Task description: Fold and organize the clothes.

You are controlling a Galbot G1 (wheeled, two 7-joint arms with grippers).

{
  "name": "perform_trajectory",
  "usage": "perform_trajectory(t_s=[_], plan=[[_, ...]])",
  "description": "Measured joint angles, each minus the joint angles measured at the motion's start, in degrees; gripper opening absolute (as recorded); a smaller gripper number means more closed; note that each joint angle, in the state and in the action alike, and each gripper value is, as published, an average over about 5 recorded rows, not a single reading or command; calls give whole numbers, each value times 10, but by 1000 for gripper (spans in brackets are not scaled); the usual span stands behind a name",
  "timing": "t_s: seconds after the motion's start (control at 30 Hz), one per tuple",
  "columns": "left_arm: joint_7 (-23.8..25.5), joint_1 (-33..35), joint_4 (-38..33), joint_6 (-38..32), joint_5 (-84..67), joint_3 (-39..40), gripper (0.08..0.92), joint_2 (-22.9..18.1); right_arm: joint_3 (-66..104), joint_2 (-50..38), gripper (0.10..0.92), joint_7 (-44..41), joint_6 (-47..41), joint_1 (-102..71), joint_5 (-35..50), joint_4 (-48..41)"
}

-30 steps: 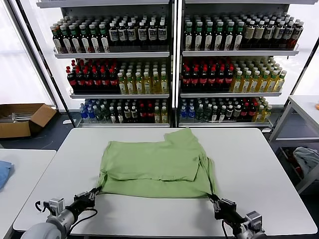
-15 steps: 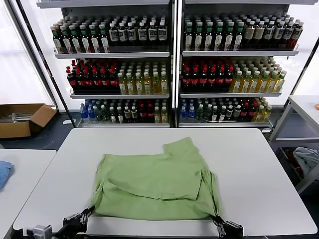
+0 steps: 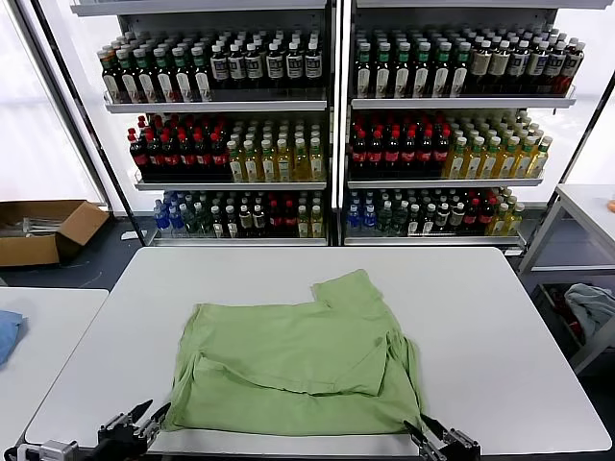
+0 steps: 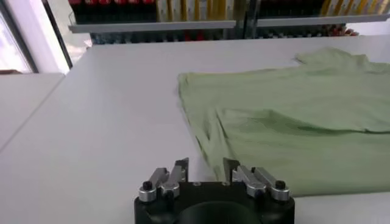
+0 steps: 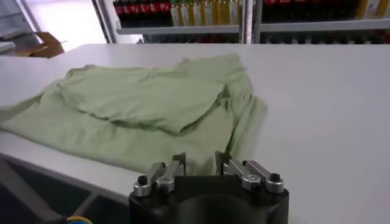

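Note:
The clothes are one light green shirt (image 3: 298,360), lying partly folded on the white table (image 3: 500,327), its near hem close to the front edge. A sleeve (image 3: 351,288) sticks out at its far side. My left gripper (image 3: 144,419) is open just off the shirt's near left corner. In the left wrist view the gripper (image 4: 205,167) holds nothing and the shirt (image 4: 292,115) has its hem edge right in front of the fingers. My right gripper (image 3: 429,434) is open at the near right corner. The right wrist view shows the gripper (image 5: 200,159) empty over the shirt (image 5: 146,103).
Tall shelves of bottles (image 3: 332,125) stand behind the table. A cardboard box (image 3: 43,230) sits on the floor at the left. A blue cloth (image 3: 5,336) lies on the left side table, and a grey-blue cloth (image 3: 591,307) hangs by the right side table.
Both grippers drew the shirt's near corners toward the front edge, then opened and let go. The shirt now lies lower and flatter on the table.

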Motion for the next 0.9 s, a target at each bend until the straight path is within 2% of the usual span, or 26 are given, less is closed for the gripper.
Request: perform_trajectory(t_s=[0.27,0.4,0.5,0.67,0.9], plan=[[14,-42,26,0,-56,-16,682,64,-50,-26,772,-26,-37,200,33,-101],[23,-89,63,-1,-95,4,783,103,-106,-23,817,-45,-53,319,30,-182],[26,-132,95,-2,-115,32,817,130,-151,-14,822,-58,-62,403,22,-248],[28,-220,160,-6,-138,94,822,166,-219,9,823,-70,-73,524,3,-355],[30,-346,266,-15,-154,189,823,187,-287,46,823,-80,-80,642,-29,-476]])
